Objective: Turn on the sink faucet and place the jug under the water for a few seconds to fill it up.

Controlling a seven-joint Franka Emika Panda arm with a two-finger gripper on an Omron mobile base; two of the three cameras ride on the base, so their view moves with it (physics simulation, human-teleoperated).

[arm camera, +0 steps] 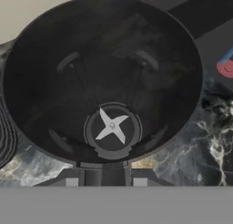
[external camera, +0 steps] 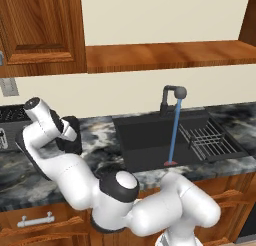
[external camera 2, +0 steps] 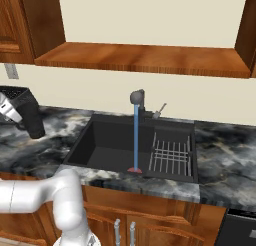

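Hand view looks straight down into the open mouth of the jug, with a little four-point blade thing sitting at the bottom of it, so the hand is right above it. From the left base view the gripper is holding the dark jug up off the marble counter, left of the sink. The jaws have got hold of the jug's handle, the hand view shows a finger on either side of it. Faucet part looks done already: the sink faucet is running, and the water drops as a thin blue line into the basin, ending in a reddish splash spot. So my read is we're on the carry-the-jug-to-the-sink step. Next move needs a carry rightward over the sink edge, keeping the jug upright so the opening ends up under the stream.
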